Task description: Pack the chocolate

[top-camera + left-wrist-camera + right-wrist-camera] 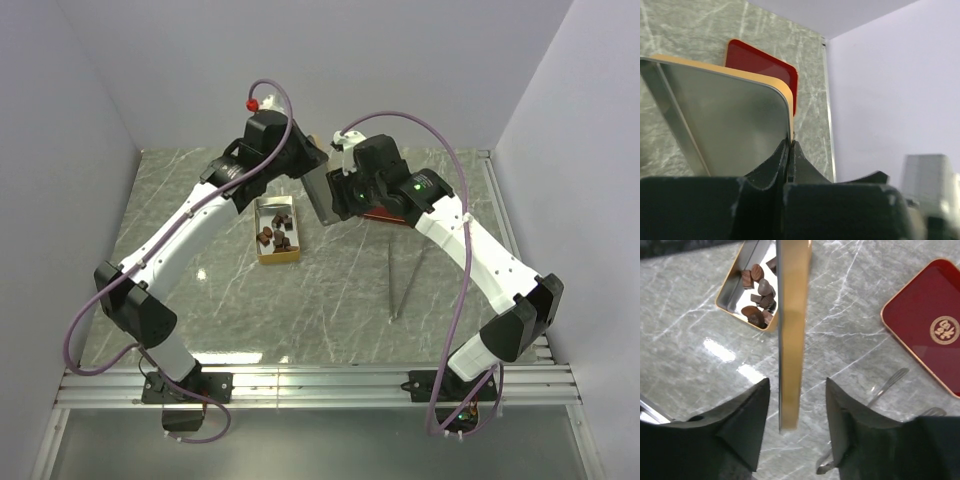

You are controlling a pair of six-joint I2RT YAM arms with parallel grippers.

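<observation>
Several small dark-brown chocolates (277,236) lie in the open gold tin (264,212) on the table; the right wrist view shows the chocolates (760,295) in the tin (730,292) too. My left gripper (312,160) is shut on the edge of the tin's lid (320,193) and holds it on edge above the table. In the left wrist view the gripper (790,145) pinches the lid (725,125), whose silver inside faces the camera. My right gripper (797,382) is open, its jaws on either side of the lid's yellow edge (792,330) without touching it.
A red rectangular tray (385,216) lies flat on the table behind the right gripper; it also shows in the right wrist view (930,325) and the left wrist view (765,65). A thin metal utensil (405,280) lies on the marble right of centre. White walls enclose the table.
</observation>
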